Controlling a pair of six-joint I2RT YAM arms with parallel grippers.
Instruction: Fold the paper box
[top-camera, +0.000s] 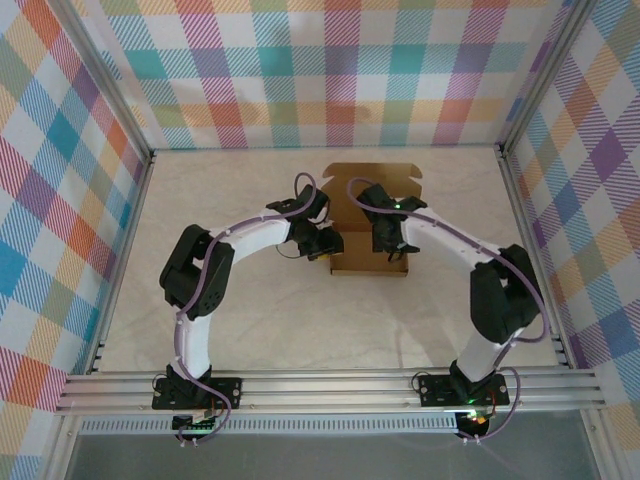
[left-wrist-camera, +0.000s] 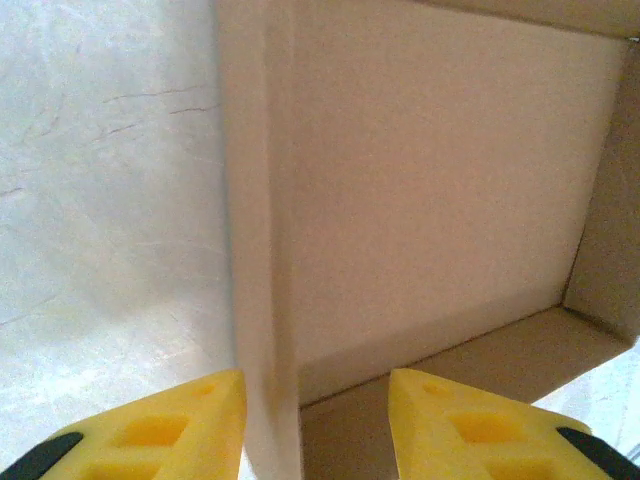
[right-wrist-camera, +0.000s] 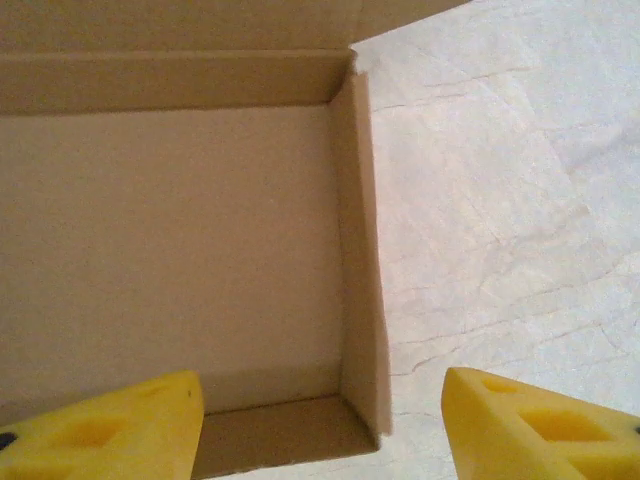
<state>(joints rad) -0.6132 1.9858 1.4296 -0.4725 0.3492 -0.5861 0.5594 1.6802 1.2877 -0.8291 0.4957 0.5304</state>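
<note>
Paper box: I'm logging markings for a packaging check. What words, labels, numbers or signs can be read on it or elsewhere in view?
None can be read.
The paper box is plain brown cardboard, the table unmarked, the walls only plaid.
Any print on the arm bases is too small to tell.

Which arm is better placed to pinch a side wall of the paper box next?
Probably left: the left gripper, open, closely straddles one upright wall of the paper box. The right gripper straddles the opposite wall too, but with a much wider gap to close.
</note>
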